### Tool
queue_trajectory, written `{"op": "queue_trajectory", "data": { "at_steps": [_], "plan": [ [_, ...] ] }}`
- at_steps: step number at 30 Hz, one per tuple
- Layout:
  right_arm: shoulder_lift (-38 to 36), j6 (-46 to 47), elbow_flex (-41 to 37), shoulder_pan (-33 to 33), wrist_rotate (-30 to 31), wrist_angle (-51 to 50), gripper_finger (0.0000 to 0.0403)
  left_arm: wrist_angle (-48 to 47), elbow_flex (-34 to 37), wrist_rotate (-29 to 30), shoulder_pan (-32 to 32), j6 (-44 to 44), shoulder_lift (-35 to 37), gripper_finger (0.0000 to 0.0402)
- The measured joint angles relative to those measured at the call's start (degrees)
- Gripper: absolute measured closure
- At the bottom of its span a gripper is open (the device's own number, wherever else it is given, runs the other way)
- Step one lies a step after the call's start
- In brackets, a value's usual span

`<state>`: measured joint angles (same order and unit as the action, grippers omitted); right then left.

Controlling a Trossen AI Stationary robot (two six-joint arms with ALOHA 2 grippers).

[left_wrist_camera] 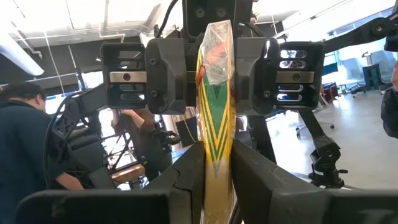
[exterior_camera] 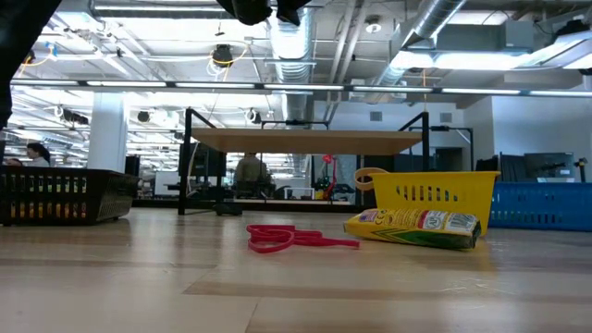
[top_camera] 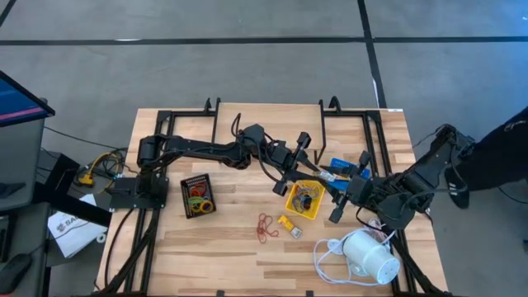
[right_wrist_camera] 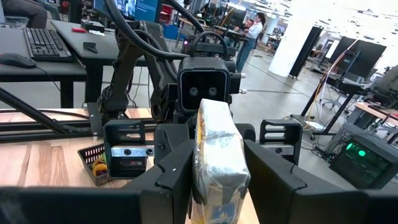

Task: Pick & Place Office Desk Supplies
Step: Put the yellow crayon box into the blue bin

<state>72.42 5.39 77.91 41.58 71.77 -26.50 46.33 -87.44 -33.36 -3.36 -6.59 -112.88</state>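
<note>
Both grippers are shut on one small yellow packet (left_wrist_camera: 215, 93) in clear wrap, held in the air over the yellow tray (top_camera: 304, 202). My left gripper (left_wrist_camera: 215, 163) has one end and my right gripper (right_wrist_camera: 217, 163) the opposite end; they face each other. In the high view the left gripper (top_camera: 307, 175) and right gripper (top_camera: 330, 186) meet at mid-table. A second yellow packet (top_camera: 289, 224) lies flat on the table beside red rubber bands (top_camera: 264, 227). My left gripper pinches the packet's near end (left_wrist_camera: 216, 149) between its two fingers, one on each flat face. The packet stands on edge, clear of the table, running on toward the other gripper. My right gripper pinches the opposite end (right_wrist_camera: 214, 155) between its two fingers, one on each broad face, coming roughly level from the table's right. The packet is clear of the table and reaches out toward the left gripper.
A black mesh tray (top_camera: 198, 195) with bands stands at the left, a blue tray (top_camera: 340, 168) behind the yellow one. A white cylinder (top_camera: 369, 256) with its cord lies near the right front corner. People show in the room beyond the table.
</note>
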Motion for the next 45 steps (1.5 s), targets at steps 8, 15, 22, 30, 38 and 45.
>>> {"op": "queue_trajectory", "data": {
  "at_steps": [8, 15, 22, 30, 38, 45],
  "plan": [
    [-0.02, -0.69, 0.0, 0.0, 0.0, 0.09, 0.0274, 0.0, 0.0, 0.02, 0.0, -0.02, 0.0, 0.0336],
    [-0.02, -0.9, 0.0, 0.0, -0.04, 0.33, 0.03, 0.02, -0.01, 0.17, 0.0, -0.2, 0.0, 0.0336],
    [-0.15, -0.39, 0.0, 0.0, -0.07, 0.44, 0.0291, 0.02, -0.02, 0.11, 0.0, -0.2, 0.0, 0.0336],
    [-0.17, -0.26, 0.0, 0.0, -0.11, 0.67, 0.0285, -0.02, -0.02, -0.02, 0.0, -0.2, 0.0, 0.0336],
    [-0.17, -0.28, 0.0, 0.02, -0.2, 0.66, 0.0303, -0.02, -0.02, 0.04, 0.0, -0.45, 0.0, 0.0336],
    [-0.17, -0.29, 0.0, 0.02, -0.22, 0.68, 0.0318, 0.0, -0.02, 0.13, 0.0, -0.55, 0.0, 0.0336]
  ]
}}
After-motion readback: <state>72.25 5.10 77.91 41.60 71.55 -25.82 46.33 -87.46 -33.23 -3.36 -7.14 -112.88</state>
